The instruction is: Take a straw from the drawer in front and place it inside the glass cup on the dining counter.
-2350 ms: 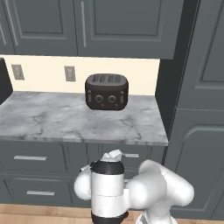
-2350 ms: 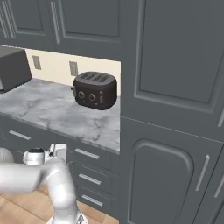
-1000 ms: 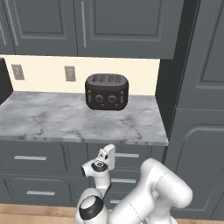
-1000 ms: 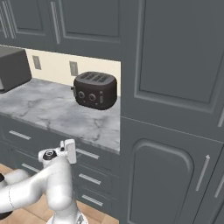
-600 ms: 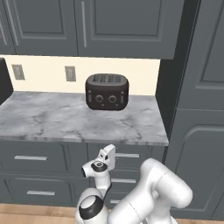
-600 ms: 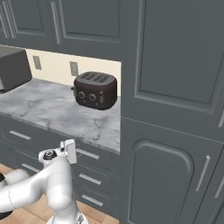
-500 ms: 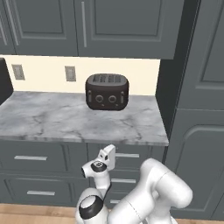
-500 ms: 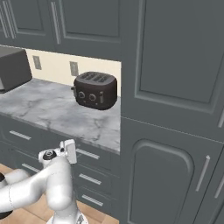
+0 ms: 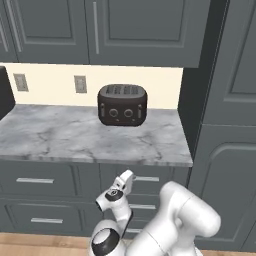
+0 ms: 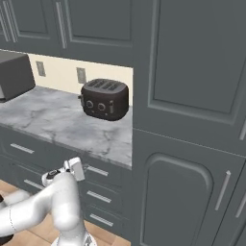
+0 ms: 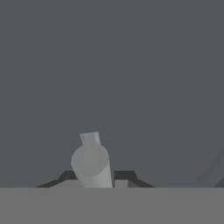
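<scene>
Gripper (image 9: 128, 176) and arm sit slightly lower and farther back from the drawer than half a second and a full second ago, low in the centre of the left base view with the hand tipped up against the top drawer (image 9: 145, 179) just under the marble worktop (image 9: 90, 141); against the frame from 2.4 seconds ago, the arm has dropped and folded, its elbow now bulging at the lower right and the hand raised toward the drawer front. The base cameras have not shifted: the black toaster (image 9: 122, 104) stands at the same spot in the upper middle of both base views.

In the right base view the gripper (image 10: 77, 168) shows at lower left, close to the drawer's (image 10: 98, 171) slim silver handle (image 10: 97, 170), which runs horizontally, left to right across the drawer front. The drawer front looks flush with its neighbours, so it is closed. The hand view has a pale cylindrical bar end (image 11: 91, 161) rising at lower centre against flat slate grey, its long axis running nearly along the camera's line of sight and tilted slightly up-left. I cannot tell how far apart the fingers stand, nor whether they touch the handle.
</scene>
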Robot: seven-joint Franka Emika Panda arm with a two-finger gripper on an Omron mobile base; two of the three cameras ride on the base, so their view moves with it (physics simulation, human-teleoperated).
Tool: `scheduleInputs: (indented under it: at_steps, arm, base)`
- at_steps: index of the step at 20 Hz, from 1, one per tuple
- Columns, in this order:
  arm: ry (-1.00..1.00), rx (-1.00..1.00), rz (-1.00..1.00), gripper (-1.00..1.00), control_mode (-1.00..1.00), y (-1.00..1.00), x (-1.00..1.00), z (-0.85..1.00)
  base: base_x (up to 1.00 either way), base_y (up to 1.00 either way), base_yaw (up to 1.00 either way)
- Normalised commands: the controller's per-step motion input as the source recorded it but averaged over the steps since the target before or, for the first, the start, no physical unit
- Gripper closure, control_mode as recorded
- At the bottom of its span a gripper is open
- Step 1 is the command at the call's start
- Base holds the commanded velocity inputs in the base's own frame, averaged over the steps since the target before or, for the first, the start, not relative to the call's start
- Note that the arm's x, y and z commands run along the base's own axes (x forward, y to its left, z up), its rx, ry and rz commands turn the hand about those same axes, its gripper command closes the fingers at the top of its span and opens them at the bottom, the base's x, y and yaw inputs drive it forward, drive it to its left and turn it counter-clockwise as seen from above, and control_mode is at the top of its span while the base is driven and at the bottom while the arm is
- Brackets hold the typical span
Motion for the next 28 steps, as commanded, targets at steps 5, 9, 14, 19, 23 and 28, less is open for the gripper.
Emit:
scheduleInputs:
  at_steps: [5,9,14,19,23,28]
  arm:
    - [-0.03,0.00,0.07,1.00,-1.00,0.40,-0.54,0.10]
    - [0.00,0.00,0.02,1.00,-1.00,0.63,-0.82,0.24]
    - [0.06,0.00,0.00,1.00,-1.00,0.64,-0.89,0.29]
    - [0.13,0.00,0.00,1.00,-1.00,0.62,-0.76,0.34]
    - [0.15,0.00,0.00,1.00,-1.00,0.62,-0.76,0.37]
    - [0.15,0.00,0.00,1.00,-1.00,0.56,-0.39,0.34]
  base:
    - [0.00,0.00,0.00]
    - [0.00,0.00,0.00]
    - [0.00,0.00,0.00]
    - [0.00,0.00,0.00]
    - [0.00,0.00,0.00]
    - [0.00,0.00,0.00]
